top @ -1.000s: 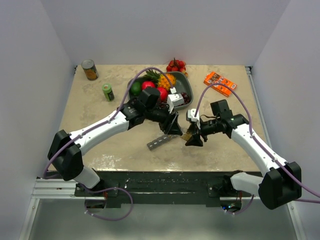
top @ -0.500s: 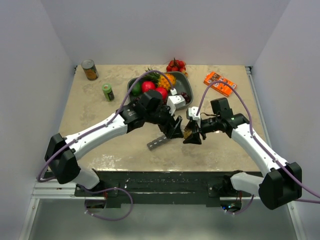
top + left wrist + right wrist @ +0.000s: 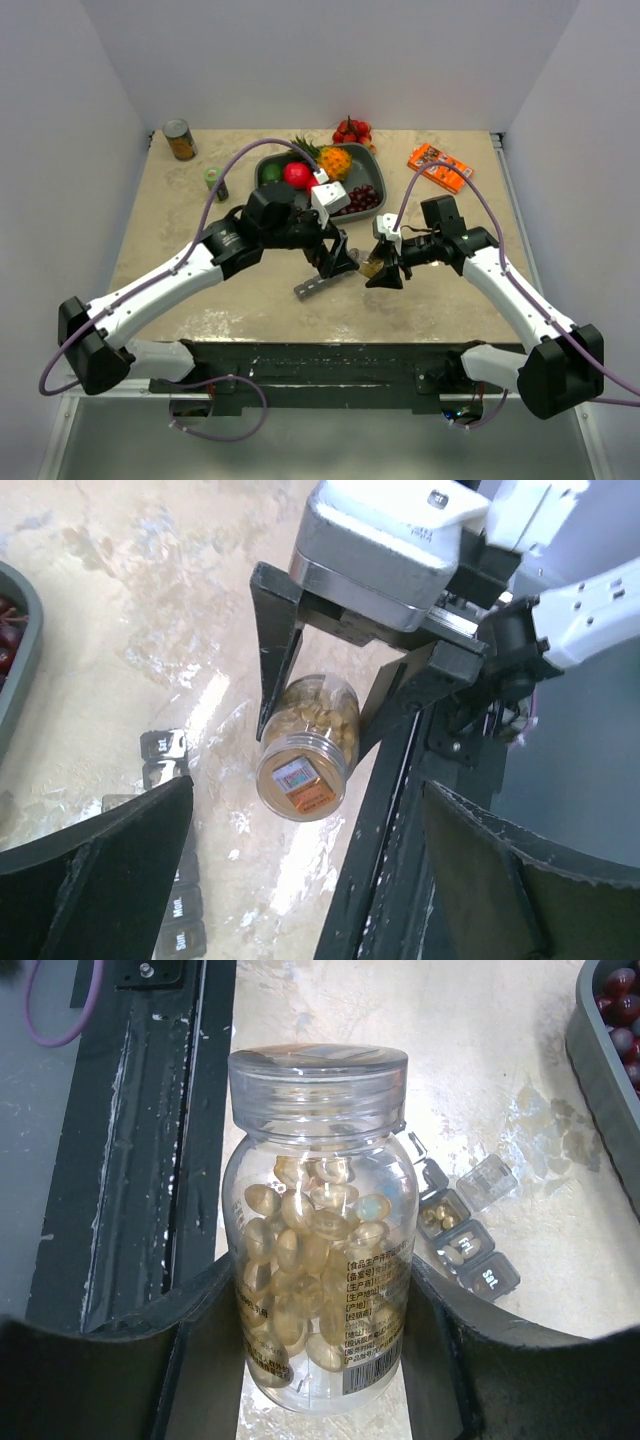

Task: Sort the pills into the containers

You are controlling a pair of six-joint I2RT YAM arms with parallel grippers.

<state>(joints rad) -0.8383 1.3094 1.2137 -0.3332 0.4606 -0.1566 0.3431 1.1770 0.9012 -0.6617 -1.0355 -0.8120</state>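
Right tool (image 3: 383, 272) is clamped on the clear pill bottle (image 3: 320, 1260), one finger on each side of its body. The bottle is packed with yellow capsules and its clear lid (image 3: 318, 1070) is on. From the left wrist view it hangs above the table (image 3: 180, 250), lid end facing the camera.

Left tool (image 3: 345, 265) sits right across from it, fingers (image 3: 100, 880) spread wide and nothing between them, just beside the bottle's lid end.

Down on the table lies the containers (image 3: 322, 285) strip, angled, directly beneath and a touch left of the two tools, nearer the arms than the grey fruit tray (image 3: 372, 165). In the right wrist view one compartment near one end stands open, and a couple show yellow capsules inside. Day labels read on the closed lids.

Far corner: a can (image 3: 180, 140), and an orange packet (image 3: 440, 167) off to the right.
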